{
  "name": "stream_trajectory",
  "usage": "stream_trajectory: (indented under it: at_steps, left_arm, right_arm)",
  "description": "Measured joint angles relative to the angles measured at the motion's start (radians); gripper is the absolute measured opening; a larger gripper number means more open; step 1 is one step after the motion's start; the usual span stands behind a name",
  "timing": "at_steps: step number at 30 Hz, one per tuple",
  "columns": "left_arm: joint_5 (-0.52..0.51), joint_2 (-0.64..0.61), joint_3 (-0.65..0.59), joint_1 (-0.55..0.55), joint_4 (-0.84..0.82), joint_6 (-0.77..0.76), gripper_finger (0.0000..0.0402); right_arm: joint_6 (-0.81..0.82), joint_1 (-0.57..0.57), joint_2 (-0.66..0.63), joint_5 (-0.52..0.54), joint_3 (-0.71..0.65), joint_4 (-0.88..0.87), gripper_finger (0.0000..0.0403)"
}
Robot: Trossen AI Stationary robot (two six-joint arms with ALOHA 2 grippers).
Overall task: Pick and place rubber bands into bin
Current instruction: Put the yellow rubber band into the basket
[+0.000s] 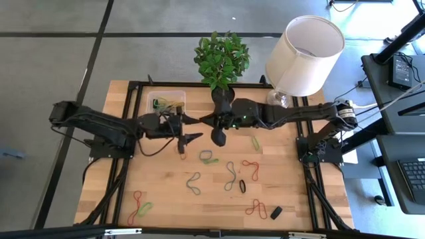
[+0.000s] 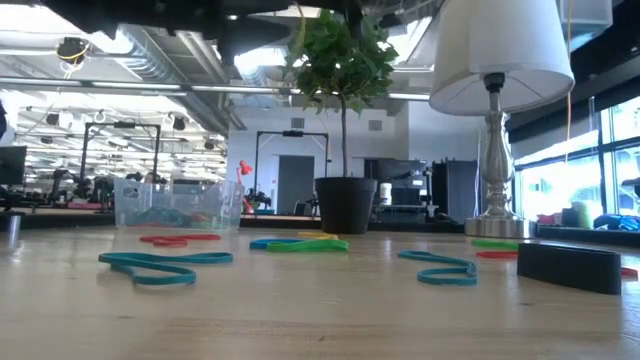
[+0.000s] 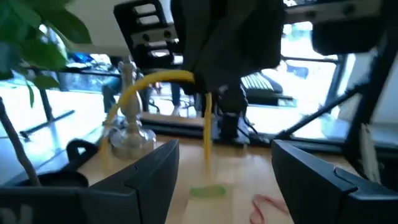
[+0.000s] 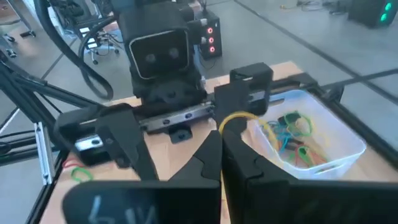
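Plant pot (image 1: 222, 93) and lamp (image 1: 302, 56) stand at the far edge, right of the bin (image 1: 166, 101); the two grippers meet nose to nose mid-table, just near of the pot, crowding each other. A small black block (image 1: 276, 212) lies near the right front, and in the low view it sits in front of the lamp. Bin sits far-left of centre against the far edge, holding a tangle of green, yellow, orange and blue bands. Left gripper (image 1: 192, 127) has its fingers spread wide, nothing between them. Right gripper (image 1: 207, 119) is pinched closed on a yellow band (image 4: 239, 118), which loops up off its tips beside the bin's right rim; the left wrist view shows that same band (image 3: 158, 84) arching from the right gripper. More bands (image 1: 229, 174) lie scattered over the near half: red, green, teal, orange, one black ring, all apart from the arms. A red-and-green pair lies close to the front-left corner. The table (image 1: 292, 192) has bare wood between the scattered bands; the far edge is the cluttered one.
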Motion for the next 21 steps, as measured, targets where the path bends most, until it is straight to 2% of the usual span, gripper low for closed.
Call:
stream_trajectory:
  at_steps: [5, 12, 17, 21]
  left_arm:
    - [-0.044, 0.061, 0.049, 0.014, 0.012, 0.000, 0.0247]
    - [0.006, 0.109, 0.082, 0.018, 0.009, -0.010, 0.0238]
    - [0.010, 0.133, 0.105, 0.019, 0.011, -0.010, 0.0208]
    - [0.025, 0.132, 0.115, 0.018, 0.011, -0.010, 0.0163]
  right_arm:
    - [-0.008, -0.001, 0.000, -0.006, 0.006, -0.006, 0.0000]
    - [-0.011, 0.003, 0.000, -0.007, 0.006, 0.000, 0.0000]
    - [-0.011, 0.003, 0.000, -0.008, 0.006, 0.008, 0.0000]
    - [-0.010, 0.003, 0.000, -0.008, 0.006, 0.008, 0.0000]
